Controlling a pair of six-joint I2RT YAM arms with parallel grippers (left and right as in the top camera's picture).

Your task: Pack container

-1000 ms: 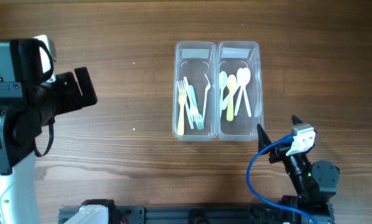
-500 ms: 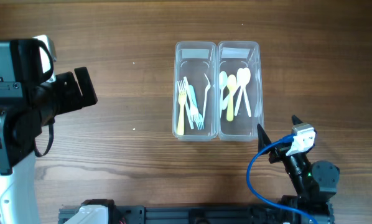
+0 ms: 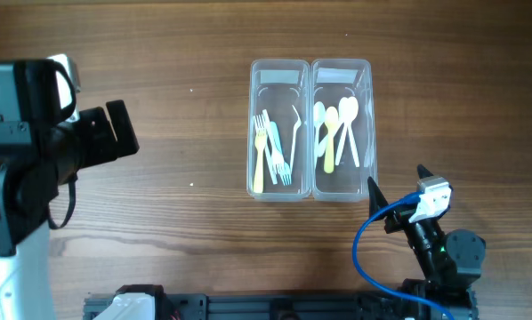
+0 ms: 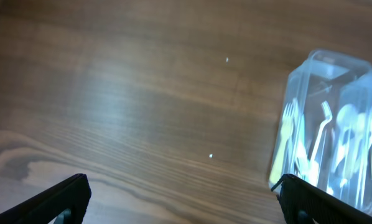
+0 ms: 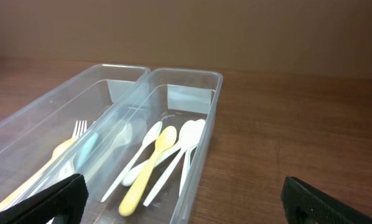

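The wooden bench [image 3: 159, 133] fills every view, but only the overhead one takes in the bulky left arm [image 3: 35, 160] at the left edge and the smaller right arm [image 3: 435, 244] at lower right. The wrist views show the left jaws and the right jaws each wide apart, holding nothing. Two clear containers [image 3: 311, 89] sit touching side by side at upper centre, forks [image 3: 272, 156] in the frame-left one and spoons [image 3: 337, 133] in the other; the left wrist view catches them only blurred at its right edge.
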